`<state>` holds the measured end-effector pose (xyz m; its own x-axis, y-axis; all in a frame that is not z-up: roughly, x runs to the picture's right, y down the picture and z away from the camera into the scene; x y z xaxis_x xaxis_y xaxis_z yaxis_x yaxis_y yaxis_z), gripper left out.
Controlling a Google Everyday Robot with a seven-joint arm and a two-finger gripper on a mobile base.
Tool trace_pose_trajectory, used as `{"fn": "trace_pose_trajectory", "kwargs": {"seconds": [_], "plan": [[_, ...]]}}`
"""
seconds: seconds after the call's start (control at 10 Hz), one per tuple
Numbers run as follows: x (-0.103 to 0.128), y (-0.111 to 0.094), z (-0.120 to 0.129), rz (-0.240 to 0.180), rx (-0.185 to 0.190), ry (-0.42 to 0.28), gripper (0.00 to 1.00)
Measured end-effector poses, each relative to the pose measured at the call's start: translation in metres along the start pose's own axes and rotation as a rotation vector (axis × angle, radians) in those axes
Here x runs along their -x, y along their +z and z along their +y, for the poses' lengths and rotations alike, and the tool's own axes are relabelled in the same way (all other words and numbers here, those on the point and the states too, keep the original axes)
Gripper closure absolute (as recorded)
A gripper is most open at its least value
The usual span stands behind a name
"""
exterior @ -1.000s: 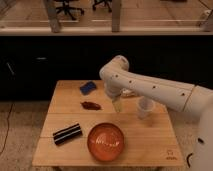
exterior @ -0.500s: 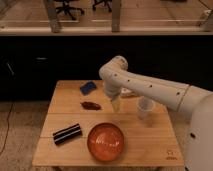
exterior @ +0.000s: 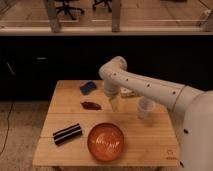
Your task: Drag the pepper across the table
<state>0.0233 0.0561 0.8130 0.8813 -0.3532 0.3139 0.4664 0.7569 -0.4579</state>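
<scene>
Pepper (exterior: 91, 105) first: it lies on the table (exterior: 150, 142) in the far half, closer to the left edge, as your camera sees it, than to the right. You see it as a small dark red-brown piece, flat on the wood, its long side running roughly along the far edge, with nothing touching it.

Your gripper (exterior: 115, 103) hangs just to the right of the pepper, toward the middle of the table, pointing down at the boards. It is near the pepper but apart from it. You cannot tell whether it touches the wood, and you cannot tell whether it is spread or pressed together. The pale arm (exterior: 145, 87) that carries it reaches in over the right edge and bends above the far half.

A blue pad (exterior: 88, 87) lies close to the far edge, just behind the pepper. A white cup (exterior: 145, 107) stands to the right of the gripper, toward the right edge. An orange bowl (exterior: 106, 141) sits by the near edge around its middle. A black striped bar (exterior: 67, 133) lies beside the bowl toward the near left corner, set at an angle. A small dark logo (exterior: 171, 154) marks the near right corner.
</scene>
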Motion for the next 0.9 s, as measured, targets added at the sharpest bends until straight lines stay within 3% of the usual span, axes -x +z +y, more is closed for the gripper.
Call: {"fn": "trace_pose_trajectory", "kwargs": {"seconds": [0.9], "plan": [[0.007,0.026,-0.021,-0.048,0.010,-0.016,0.20]]}}
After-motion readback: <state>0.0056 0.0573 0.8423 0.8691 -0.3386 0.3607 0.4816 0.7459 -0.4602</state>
